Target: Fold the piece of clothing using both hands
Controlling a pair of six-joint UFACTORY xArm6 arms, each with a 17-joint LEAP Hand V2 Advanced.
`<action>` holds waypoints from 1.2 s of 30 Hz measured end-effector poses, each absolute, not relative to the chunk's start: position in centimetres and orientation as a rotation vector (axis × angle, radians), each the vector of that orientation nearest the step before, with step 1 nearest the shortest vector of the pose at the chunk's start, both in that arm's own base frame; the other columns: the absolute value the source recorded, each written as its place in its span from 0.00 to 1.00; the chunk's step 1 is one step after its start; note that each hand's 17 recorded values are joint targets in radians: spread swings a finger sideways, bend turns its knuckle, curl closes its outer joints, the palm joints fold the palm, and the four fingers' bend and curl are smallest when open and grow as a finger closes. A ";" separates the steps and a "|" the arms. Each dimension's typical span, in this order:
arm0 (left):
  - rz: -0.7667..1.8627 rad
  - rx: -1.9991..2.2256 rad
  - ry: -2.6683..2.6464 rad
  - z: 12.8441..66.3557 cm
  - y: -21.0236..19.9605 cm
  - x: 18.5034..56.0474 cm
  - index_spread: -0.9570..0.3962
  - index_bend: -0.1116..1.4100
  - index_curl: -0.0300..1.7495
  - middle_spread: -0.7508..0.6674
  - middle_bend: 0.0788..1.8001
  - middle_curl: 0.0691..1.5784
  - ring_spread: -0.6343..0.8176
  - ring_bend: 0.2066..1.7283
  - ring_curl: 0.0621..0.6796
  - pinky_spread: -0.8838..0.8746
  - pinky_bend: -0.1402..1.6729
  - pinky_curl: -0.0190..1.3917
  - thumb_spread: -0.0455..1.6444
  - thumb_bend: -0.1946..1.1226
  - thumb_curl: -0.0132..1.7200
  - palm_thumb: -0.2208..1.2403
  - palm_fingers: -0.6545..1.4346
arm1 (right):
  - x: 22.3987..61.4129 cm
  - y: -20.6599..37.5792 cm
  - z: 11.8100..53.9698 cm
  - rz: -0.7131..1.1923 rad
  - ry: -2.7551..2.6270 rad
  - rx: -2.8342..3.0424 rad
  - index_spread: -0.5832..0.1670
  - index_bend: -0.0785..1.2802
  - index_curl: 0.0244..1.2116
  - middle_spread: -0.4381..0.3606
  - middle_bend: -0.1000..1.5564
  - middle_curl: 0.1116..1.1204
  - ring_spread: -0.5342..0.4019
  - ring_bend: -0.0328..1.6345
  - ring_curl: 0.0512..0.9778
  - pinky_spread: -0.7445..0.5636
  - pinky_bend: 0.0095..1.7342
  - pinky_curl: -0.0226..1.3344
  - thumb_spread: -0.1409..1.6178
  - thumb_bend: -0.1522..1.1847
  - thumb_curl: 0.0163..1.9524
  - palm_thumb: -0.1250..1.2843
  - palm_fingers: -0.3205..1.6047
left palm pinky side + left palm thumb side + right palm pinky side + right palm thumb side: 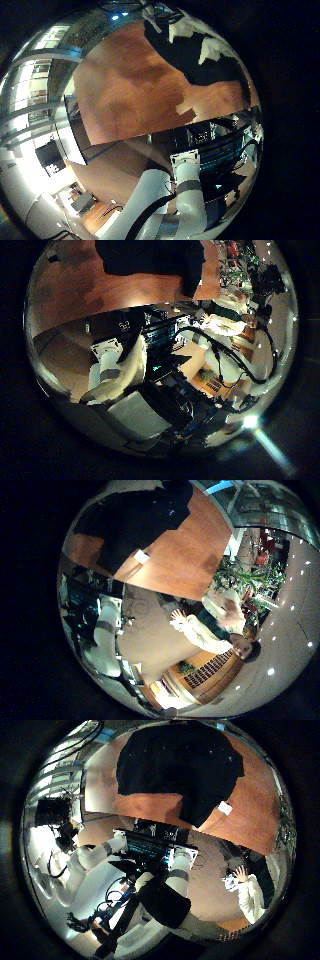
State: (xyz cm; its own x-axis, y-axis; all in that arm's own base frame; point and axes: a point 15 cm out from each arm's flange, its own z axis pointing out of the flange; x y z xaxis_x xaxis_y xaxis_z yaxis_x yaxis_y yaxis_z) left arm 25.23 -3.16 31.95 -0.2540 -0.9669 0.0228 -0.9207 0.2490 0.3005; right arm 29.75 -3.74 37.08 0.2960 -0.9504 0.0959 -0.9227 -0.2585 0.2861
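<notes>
A dark piece of clothing [180,770] lies spread flat on the wooden table [255,805], with a small light tag [225,808] at one edge. The right palm views show the whole garment [130,520] from some way above, so the right hand is well clear of it, and none of its fingers show. In the left little finger side view the garment [200,55] lies on the table [130,90], and the left hand's fingers [213,47] hang apart over it, holding nothing. The left thumb side view catches only one edge of the garment [150,255].
Bare tabletop [120,100] stretches beside the garment. Past the table's edge stands a rack of dark equipment [150,845], and the white arm bases [175,195] rise beside it.
</notes>
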 end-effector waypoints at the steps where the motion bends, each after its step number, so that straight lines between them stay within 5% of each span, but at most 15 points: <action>1: -0.334 1.786 -2.303 31.7 -3.0 25.2 0.63 0.19 0.26 0.62 0.06 0.19 0.51 0.32 0.21 0.60 0.29 0.29 0.71 0.13 0.19 0.38 0.44 | 29.8 -3.8 37.0 -0.139 -1.704 2.279 0.29 0.18 0.25 0.52 0.21 0.25 0.67 0.33 0.15 0.81 0.31 0.12 0.82 0.10 0.09 0.28 0.26; 17: -0.272 1.783 -2.396 29.3 -3.8 27.6 0.65 0.19 0.25 0.63 0.06 0.18 0.53 0.33 0.22 0.60 0.30 0.29 0.69 0.13 0.18 0.35 0.43 | 30.1 -4.1 36.2 -0.157 -1.695 2.253 0.29 0.18 0.24 0.53 0.20 0.25 0.69 0.30 0.16 0.81 0.29 0.15 0.82 0.10 0.09 0.28 0.27; 36: -0.341 1.645 -2.636 17.1 -6.9 33.5 0.69 0.18 0.22 0.68 0.06 0.18 0.60 0.35 0.24 0.64 0.33 0.29 0.61 0.13 0.18 0.28 0.37 | 29.3 -3.5 35.7 -0.212 -1.767 2.164 0.30 0.18 0.24 0.53 0.19 0.25 0.70 0.29 0.18 0.82 0.27 0.17 0.82 0.10 0.09 0.28 0.29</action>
State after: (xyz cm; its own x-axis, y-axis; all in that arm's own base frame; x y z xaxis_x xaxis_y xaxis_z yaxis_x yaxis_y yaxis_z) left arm 33.55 -6.87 17.15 -0.4461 -0.8892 -0.1020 -0.8858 0.4223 0.1923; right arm 29.25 -3.52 35.71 0.2162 -0.9715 0.0968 -0.9211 -0.1701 0.3501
